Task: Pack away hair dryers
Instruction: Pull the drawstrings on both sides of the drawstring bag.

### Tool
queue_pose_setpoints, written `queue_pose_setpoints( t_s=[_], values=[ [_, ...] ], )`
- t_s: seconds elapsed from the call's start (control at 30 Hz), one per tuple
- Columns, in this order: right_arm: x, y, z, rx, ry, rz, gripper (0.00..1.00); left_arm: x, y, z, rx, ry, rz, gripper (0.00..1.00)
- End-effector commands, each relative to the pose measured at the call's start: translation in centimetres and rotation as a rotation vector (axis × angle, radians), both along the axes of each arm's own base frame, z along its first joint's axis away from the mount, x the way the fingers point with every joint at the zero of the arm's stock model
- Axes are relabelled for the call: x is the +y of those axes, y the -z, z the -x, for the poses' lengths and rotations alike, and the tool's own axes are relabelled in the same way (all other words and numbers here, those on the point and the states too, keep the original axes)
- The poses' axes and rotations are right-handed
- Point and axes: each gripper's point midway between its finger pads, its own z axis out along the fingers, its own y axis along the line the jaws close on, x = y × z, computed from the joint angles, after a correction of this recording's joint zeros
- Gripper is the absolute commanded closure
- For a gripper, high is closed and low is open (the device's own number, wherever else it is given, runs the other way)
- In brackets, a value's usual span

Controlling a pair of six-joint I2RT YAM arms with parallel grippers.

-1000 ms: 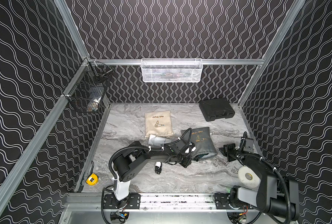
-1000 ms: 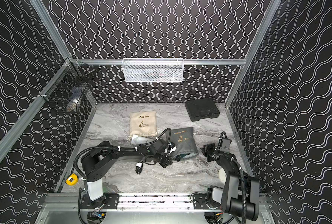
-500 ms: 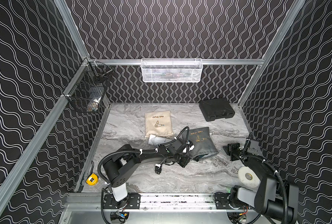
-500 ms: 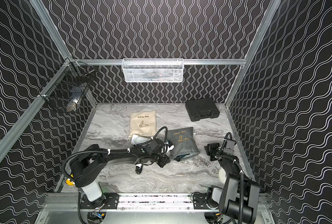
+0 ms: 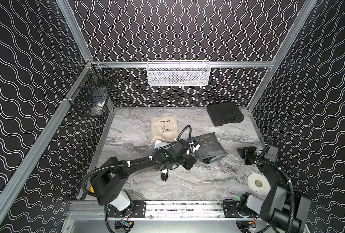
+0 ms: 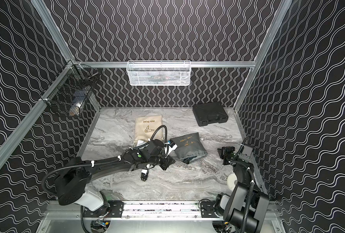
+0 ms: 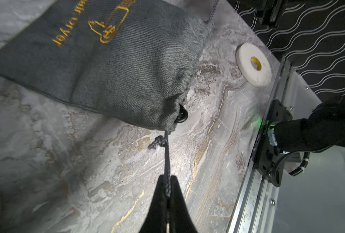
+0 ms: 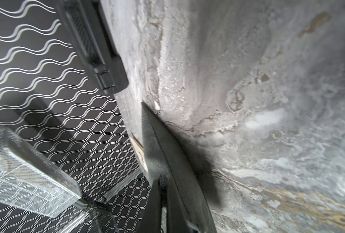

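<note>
Only the left wrist view shows left claw point(image 7: 167, 180) pinching drawstring point(image 7: 166, 157).

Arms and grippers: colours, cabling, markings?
The left arm and right arm are black with pale base housings and ribbed black cable hoses cinched by white zip ties. The left has a green dot near the wrist. The left gripper has black fingers tapering to a wedge.

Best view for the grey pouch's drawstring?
Left wrist: the drawstring runs straight from the pouch mouth into the shut left pincer, with its knot visible. Both top views show the pouch, but the cord is too thin to make out there. The right wrist view is too blurred to tell.
</note>
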Motion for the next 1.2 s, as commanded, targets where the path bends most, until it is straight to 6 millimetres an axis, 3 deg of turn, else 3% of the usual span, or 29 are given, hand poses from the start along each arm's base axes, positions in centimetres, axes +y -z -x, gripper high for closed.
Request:
queue_pose_setpoints(
  t_s=[0.0, 0.2, 0.47, 0.7, 1.0, 1.17],
  values=[
    [-0.4, -1.3, -0.2, -0.026, 0.003, -0.030, 1.00, 0.6, -2.7, -0.7, -0.013, -0.015, 0.073, 1.00],
    [-1.5, -3.6, -0.9, -0.070, 0.014, -0.064, 1.00, 3.0, -6.5, -2.7, -0.017, -0.069, 0.152, 1.00],
    [-1.8, -6.3, -2.0, -0.121, 0.025, -0.093, 1.00, 3.5, -9.4, -4.3, -0.013, -0.092, 0.239, 1.00],
    [-2.8, -6.4, -2.1, -0.124, 0.048, -0.086, 1.00, 5.7, -11.6, -6.6, -0.020, -0.161, 0.310, 1.00],
    [-6.7, -4.1, -0.6, -0.093, 0.141, -0.118, 1.00, 11.0, -10.5, -10.0, 0.004, -0.301, 0.330, 1.00],
    [-7.5, -3.8, -0.1, -0.076, 0.163, -0.080, 1.00, 13.7, -9.0, -11.2, 0.028, -0.394, 0.328, 1.00]
  ],
)
